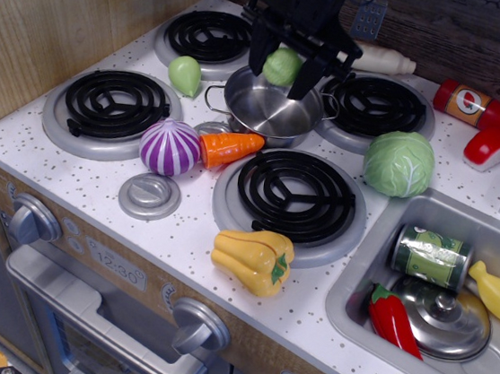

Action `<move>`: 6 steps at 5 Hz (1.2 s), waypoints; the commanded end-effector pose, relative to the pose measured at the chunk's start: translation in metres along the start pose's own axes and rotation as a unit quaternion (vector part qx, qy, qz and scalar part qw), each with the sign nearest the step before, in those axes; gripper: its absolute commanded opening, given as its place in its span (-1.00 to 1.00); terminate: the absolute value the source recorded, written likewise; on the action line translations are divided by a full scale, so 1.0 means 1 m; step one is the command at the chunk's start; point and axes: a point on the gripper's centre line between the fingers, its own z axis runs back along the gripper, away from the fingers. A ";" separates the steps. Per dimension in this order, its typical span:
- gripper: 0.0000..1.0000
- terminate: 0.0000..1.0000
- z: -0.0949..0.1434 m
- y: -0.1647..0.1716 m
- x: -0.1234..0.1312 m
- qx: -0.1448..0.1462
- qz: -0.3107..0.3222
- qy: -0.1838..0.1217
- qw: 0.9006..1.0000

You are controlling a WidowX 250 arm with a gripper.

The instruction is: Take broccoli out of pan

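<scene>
The broccoli (283,66), a small light green lumpy ball, hangs between the black fingers of my gripper (282,68), which is shut on it. It is held in the air just above the far rim of the pan (270,110). The pan is a shiny steel pot with wire loop handles, standing in the middle of the stove top between the burners. Its inside shows bare steel.
Pale green pear-shaped piece (184,75) left of the pan. Purple onion (170,147) and carrot (230,147) in front of it. Cabbage (399,163) to the right. Yellow pepper (253,260) near the front edge. Sink (357,280) at right holds can, lid, chili, banana.
</scene>
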 end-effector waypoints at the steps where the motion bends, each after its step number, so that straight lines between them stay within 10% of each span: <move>1: -1.00 -1.00 0.012 -0.027 -0.014 -0.053 0.042 -0.025 0.997; 2: -1.00 -1.00 -0.008 -0.044 -0.030 -0.070 0.054 -0.031 0.996; 3: 1.00 -1.00 -0.023 -0.045 -0.036 -0.085 0.054 -0.037 0.994; 5: 1.00 -1.00 -0.023 -0.045 -0.036 -0.085 0.054 -0.037 0.994; 6: 1.00 1.00 -0.023 -0.045 -0.036 -0.085 0.054 -0.037 0.994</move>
